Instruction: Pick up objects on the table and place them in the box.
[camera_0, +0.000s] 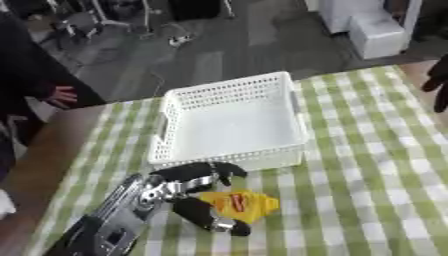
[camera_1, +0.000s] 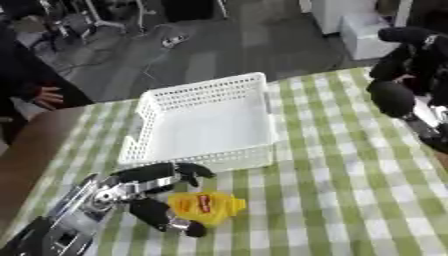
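A soft yellow object with a red mark (camera_0: 251, 204) lies on the checked cloth just in front of the white mesh box (camera_0: 229, 88), whose inside is bare. My left hand (camera_0: 164, 191) comes in from the lower left. Its fingers (camera_0: 197, 172) stretch along the box's front wall and its thumb (camera_0: 208, 216) points out below the yellow object. The object sits in the gap between them, and the hand is open. My right hand (camera_1: 404, 67) hangs raised at the right edge, well clear of the box; its pose is unclear.
A green and white checked cloth (camera_0: 367, 180) covers the table, with a bare brown strip (camera_0: 44, 165) along its left side. A person in dark clothes stands at the far left, one hand (camera_0: 61, 95) near the table corner.
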